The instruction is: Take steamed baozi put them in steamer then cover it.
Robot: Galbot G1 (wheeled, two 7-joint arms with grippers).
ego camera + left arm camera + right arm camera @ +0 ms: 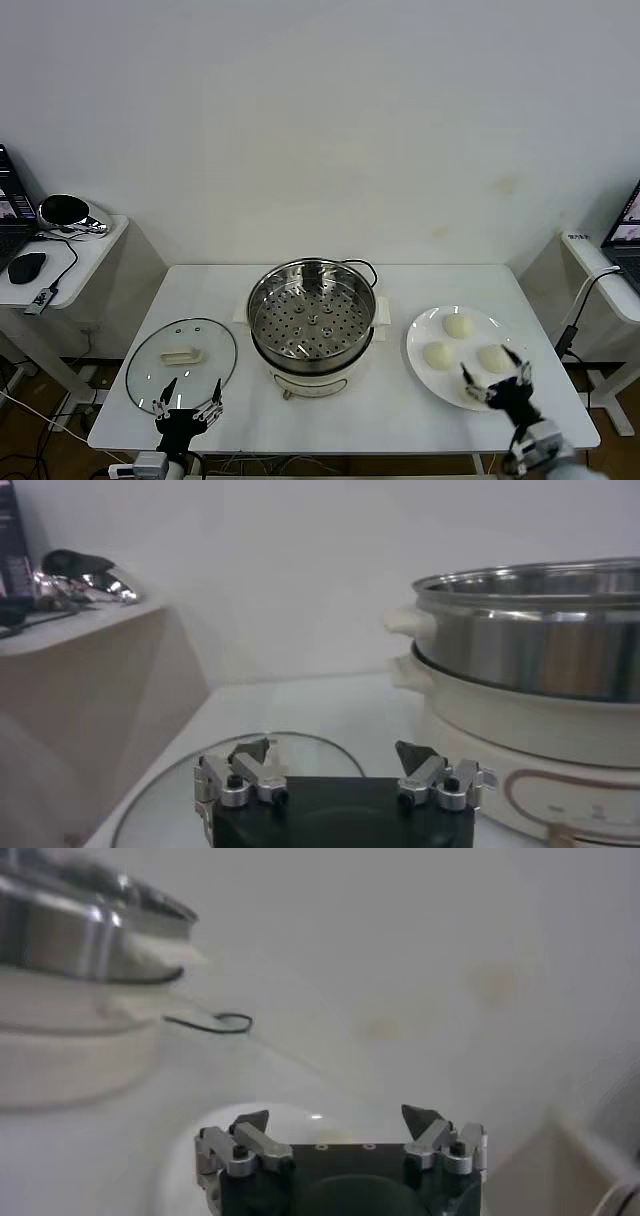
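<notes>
4 baozi [458, 325], head view only

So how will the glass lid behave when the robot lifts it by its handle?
The lid is clear glass with a metal rim, so it is probably stiff, fairly heavy and breakable if dropped. Its small bar handle sits at the centre, so it should hang roughly level but may swing. The smooth handle could slip.
</notes>
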